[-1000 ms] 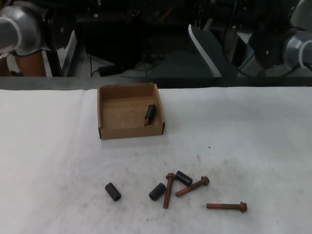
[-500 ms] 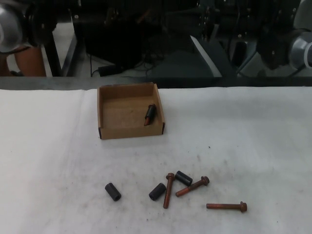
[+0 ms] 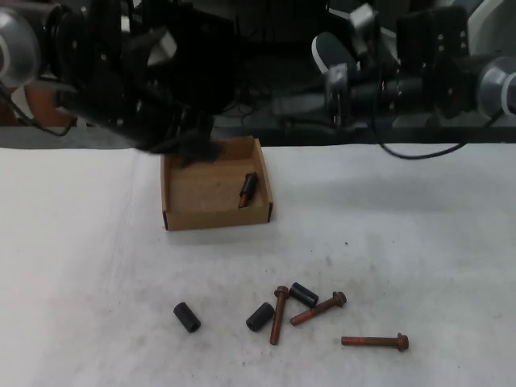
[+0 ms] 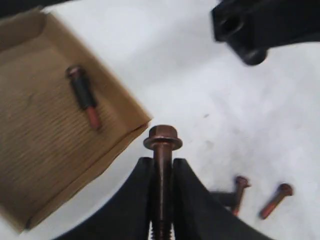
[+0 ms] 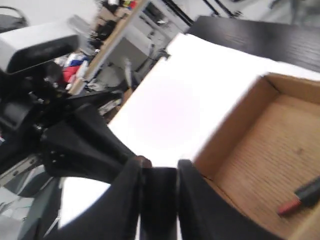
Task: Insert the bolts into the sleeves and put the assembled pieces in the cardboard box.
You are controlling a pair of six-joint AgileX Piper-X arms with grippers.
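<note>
Left wrist view has the left gripper (image 4: 162, 162) closed tight on the shank of a rust-brown bolt (image 4: 162, 145). The flanged head stands out past the fingertips and the rest of the shank runs back between them. Right wrist view has the right gripper (image 5: 159, 167) pinched on a short dark piece, which looks like a sleeve (image 5: 159, 195). Both are held near the cardboard box (image 3: 216, 216), where one assembled piece (image 3: 247, 188) lies against the right wall. Three loose bolts (image 3: 278, 314) and three loose sleeves (image 3: 186, 316) lie near each other on the bench (image 3: 419, 226), well in front of the box. The bolts are probably steel: stiff, heavy for their size and smooth enough to swivel in a light pinch. A firm hold near the head leaves the tip free. The sleeves look round and apt to roll, so they are best gripped across the middle.
</note>
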